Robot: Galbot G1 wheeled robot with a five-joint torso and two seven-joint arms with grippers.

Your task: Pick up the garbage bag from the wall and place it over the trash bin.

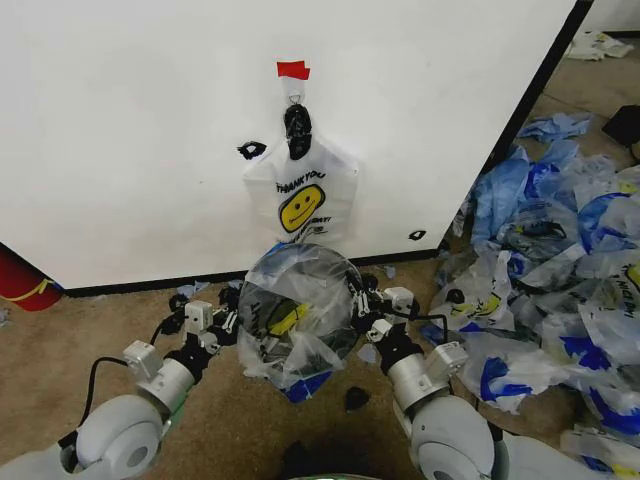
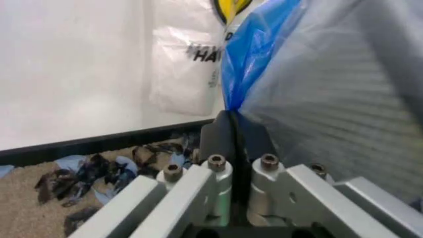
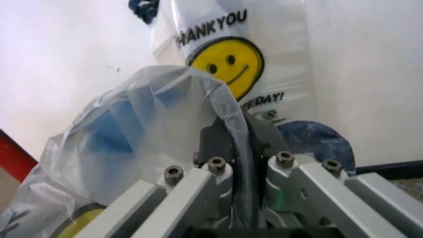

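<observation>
**Both grippers pinching bag over bin**

Left gripper point(image 1: 228, 322) is clamped on the garbage bag point(image 1: 296, 320) at the left rim of the trash bin point(image 1: 352, 318); the bag is draped over the bin. Right gripper point(image 1: 366, 312) pinches film at the bin's right rim. Film looks light, limp, slippery and tearable; judged best held at the mouth edge. Bunch of bags point(image 1: 302, 192) hangs on the wall point(image 1: 130, 130) behind the bin.
</observation>
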